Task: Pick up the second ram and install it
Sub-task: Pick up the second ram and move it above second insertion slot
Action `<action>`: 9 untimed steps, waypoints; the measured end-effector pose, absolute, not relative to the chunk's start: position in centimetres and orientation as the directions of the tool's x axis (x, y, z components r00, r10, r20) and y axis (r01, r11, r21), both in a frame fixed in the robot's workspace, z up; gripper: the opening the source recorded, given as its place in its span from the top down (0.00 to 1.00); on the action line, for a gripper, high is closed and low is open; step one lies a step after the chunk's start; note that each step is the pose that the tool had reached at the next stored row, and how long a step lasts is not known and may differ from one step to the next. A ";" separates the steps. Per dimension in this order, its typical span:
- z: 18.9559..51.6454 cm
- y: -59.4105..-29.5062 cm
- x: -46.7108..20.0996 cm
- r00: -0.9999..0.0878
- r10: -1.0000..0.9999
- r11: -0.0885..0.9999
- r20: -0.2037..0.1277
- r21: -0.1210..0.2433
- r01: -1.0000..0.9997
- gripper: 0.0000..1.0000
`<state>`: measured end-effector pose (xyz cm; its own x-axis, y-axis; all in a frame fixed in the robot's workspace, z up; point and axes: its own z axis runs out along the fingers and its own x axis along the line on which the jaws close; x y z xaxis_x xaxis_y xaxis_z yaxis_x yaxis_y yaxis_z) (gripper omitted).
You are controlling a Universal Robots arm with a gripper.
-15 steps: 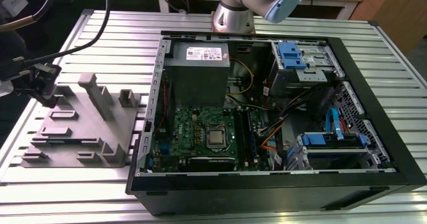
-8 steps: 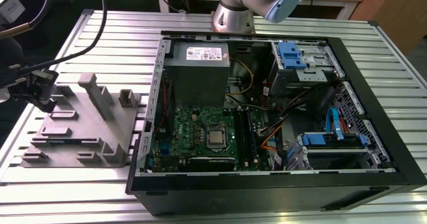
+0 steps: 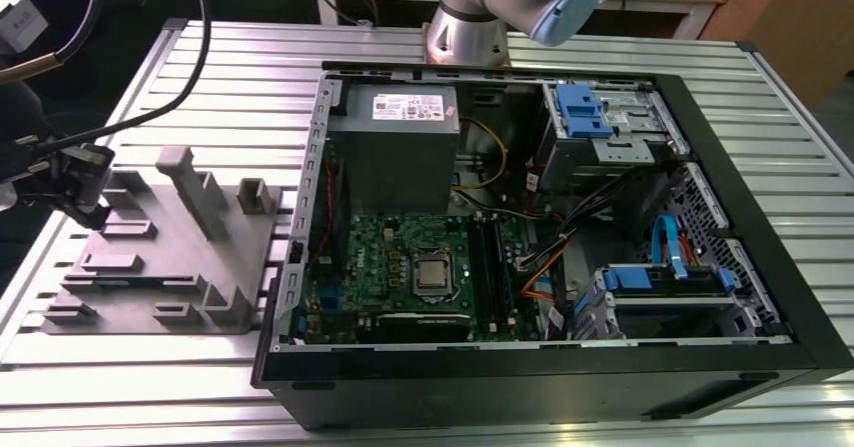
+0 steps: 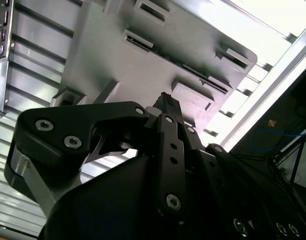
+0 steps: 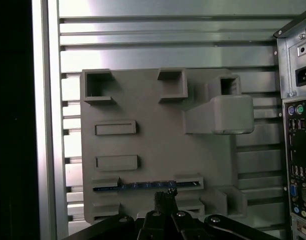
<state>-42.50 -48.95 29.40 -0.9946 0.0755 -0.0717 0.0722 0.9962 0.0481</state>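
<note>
So the tool point(image 5: 165, 196) is pinched right down, tips basically together and nothing in them as far as I can see. In both wrist views it's hanging over the grey fixture point(image 5: 153, 150) that sits on the slatted metal counter point(image 3: 534, 47). The second ram point(image 5: 145, 186) is parked on edge in one of the fixture's long slots, so it shows as a thin dark strip with a bluish edge. In the first wrist view the tool tips sit just beside that strip around its middle, though I can't tell if they're touching it. In the exterior view the tool is off at the exterior view's left, over the fixture's outer edge. The open PC case point(image 3: 747, 267) with the green motherboard point(image 3: 387, 257) lies next to the fixture, on the exterior view's right.
</note>
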 end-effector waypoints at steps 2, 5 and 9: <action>29.4 -49.0 -42.6 -0.995 0.075 0.996 -0.072 0.048 0.072 0.93; 29.4 -49.0 -42.6 -0.995 0.076 0.996 -0.072 0.048 0.072 0.93; 29.4 -49.0 -42.6 -0.995 0.075 0.996 -0.072 0.048 0.072 0.93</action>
